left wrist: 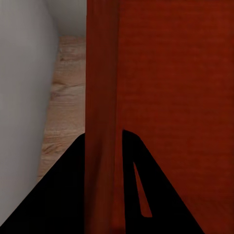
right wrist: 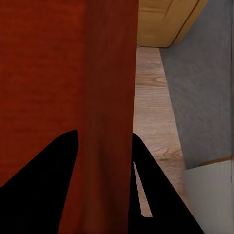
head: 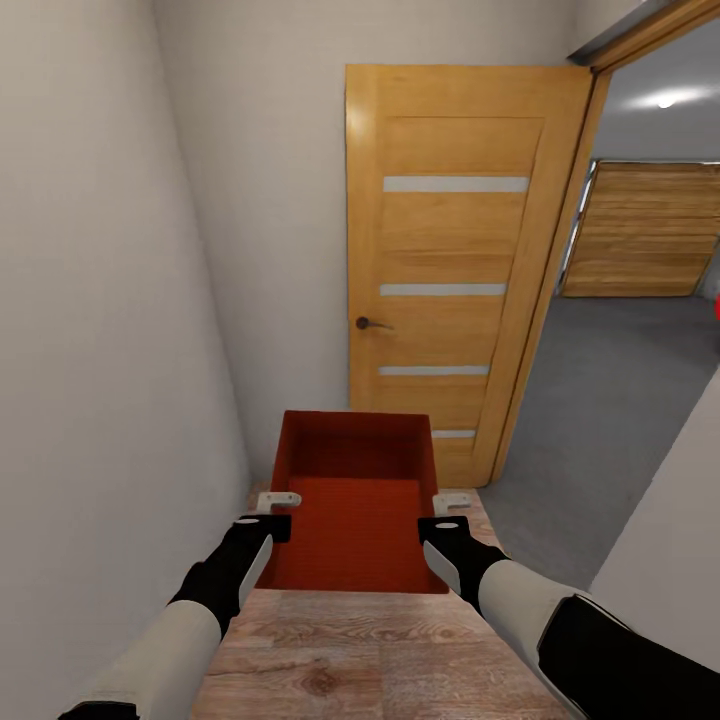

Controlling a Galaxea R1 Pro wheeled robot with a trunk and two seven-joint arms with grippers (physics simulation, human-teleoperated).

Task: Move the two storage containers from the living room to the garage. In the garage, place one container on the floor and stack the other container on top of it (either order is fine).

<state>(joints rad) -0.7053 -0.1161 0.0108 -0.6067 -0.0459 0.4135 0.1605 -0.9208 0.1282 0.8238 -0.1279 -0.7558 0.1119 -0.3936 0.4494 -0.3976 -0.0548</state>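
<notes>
One orange-red open-top storage container (head: 350, 500) hangs in front of me above the light wood plank floor, held by its two side walls. My left gripper (head: 276, 512) is shut on its left wall, and the left wrist view shows that wall (left wrist: 170, 97) running between the dark fingers of the left gripper (left wrist: 103, 141). My right gripper (head: 448, 512) is shut on the right wall, and in the right wrist view the container (right wrist: 44, 73) sits pinched in the right gripper (right wrist: 104, 141). Through the doorway at right lies the garage with its dark grey floor (head: 600, 400).
A white wall (head: 100, 300) runs close along my left. An open wooden door (head: 450, 250) with a dark handle stands straight ahead against the back wall. A slatted wooden door (head: 640, 230) and a sliver of something red (head: 716, 305) show inside the garage. Another white wall corner (head: 670, 520) stands at right.
</notes>
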